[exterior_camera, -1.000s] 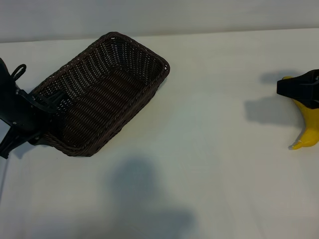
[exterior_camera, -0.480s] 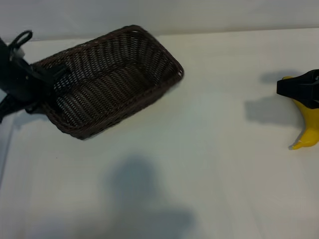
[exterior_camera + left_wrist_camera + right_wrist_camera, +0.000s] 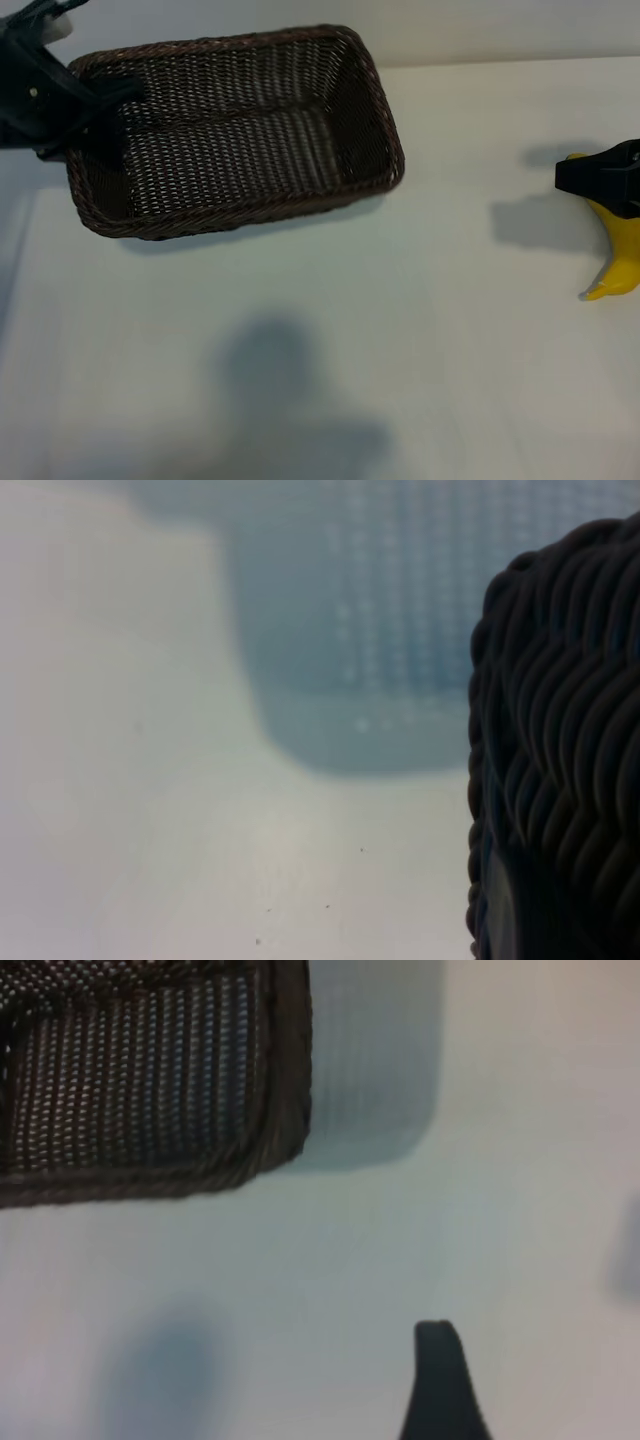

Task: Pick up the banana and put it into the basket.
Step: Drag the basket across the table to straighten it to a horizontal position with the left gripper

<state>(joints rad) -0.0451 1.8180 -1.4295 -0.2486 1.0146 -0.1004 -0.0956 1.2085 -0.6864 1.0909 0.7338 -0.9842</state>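
The left gripper (image 3: 85, 110) is clamped on the braided rim at the left short end of the basket (image 3: 240, 140), and the dark-brown wicker basket hangs from that grip at the far left of the scene, clear of the white table (image 3: 330, 330), with its shadow lying below it. Its long axis runs left to right, its open mouth tipped towards the camera. In the left wrist view the braided rim (image 3: 560, 750) fills one side, close against the camera, with the table well below.

The banana (image 3: 620, 250) lies at the far right edge of the table, well apart from the basket, its long axis running roughly near to far with the tapered tip pointing to the near side. The right gripper (image 3: 600, 178) sits over the banana's far end; its jaws stand apart, and as best the view allows they are not closed on the fruit, though the black body hides the contact. In the right wrist view one finger (image 3: 440, 1385) shows against bare table, with a basket corner (image 3: 270, 1130) farther off.

The right arm is plainly the nearer one to the banana. The coming move turns on the wide gap across the table, the basket lying to the left of the fruit
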